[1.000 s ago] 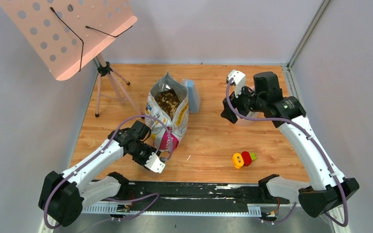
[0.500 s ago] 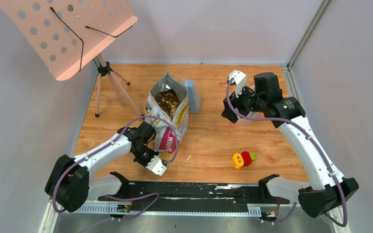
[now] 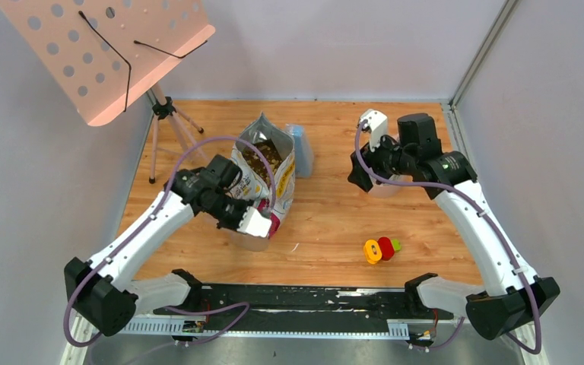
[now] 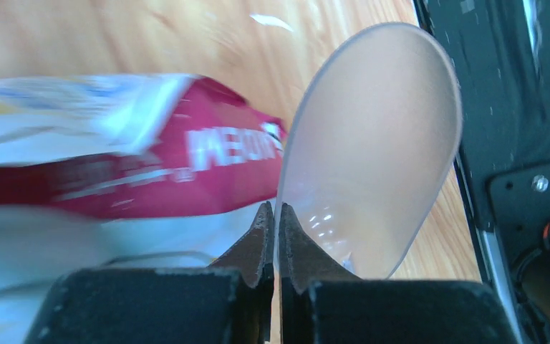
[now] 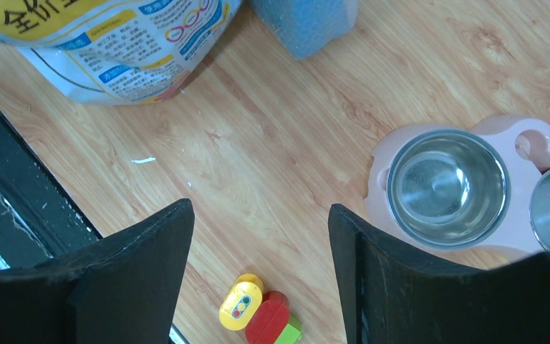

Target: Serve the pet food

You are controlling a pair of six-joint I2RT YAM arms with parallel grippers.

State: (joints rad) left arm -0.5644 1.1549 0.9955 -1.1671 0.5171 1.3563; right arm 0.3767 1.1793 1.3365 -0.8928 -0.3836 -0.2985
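Observation:
The pet food (image 3: pixel 262 156) is a brown heap inside the open printed bag (image 3: pixel 265 182), which stands mid-table. My left gripper (image 3: pixel 249 230) hangs beside the bag's magenta lower corner (image 4: pixel 150 165). It is shut on the rim of a clear plastic cup (image 4: pixel 379 158), and the thin wall sits pinched between the jaws (image 4: pixel 275 215). The cup (image 3: pixel 247 242) looks empty. My right gripper (image 3: pixel 359 176) is open and holds nothing (image 5: pixel 259 208). It hovers above the pink stand (image 5: pixel 379 172) with two steel bowls (image 5: pixel 447 186). In the top view the stand is mostly hidden under that arm.
A yellow, red and green toy (image 3: pixel 380 249) lies on the wood at the front right. A blue packet (image 3: pixel 300 148) leans behind the bag. A pink music stand (image 3: pixel 106 53) on a tripod occupies the back left. A black rail (image 3: pixel 312 296) runs along the near edge.
My left gripper closed on the cup's rim and carried it up and back, toward the bag. The right arm has barely moved.

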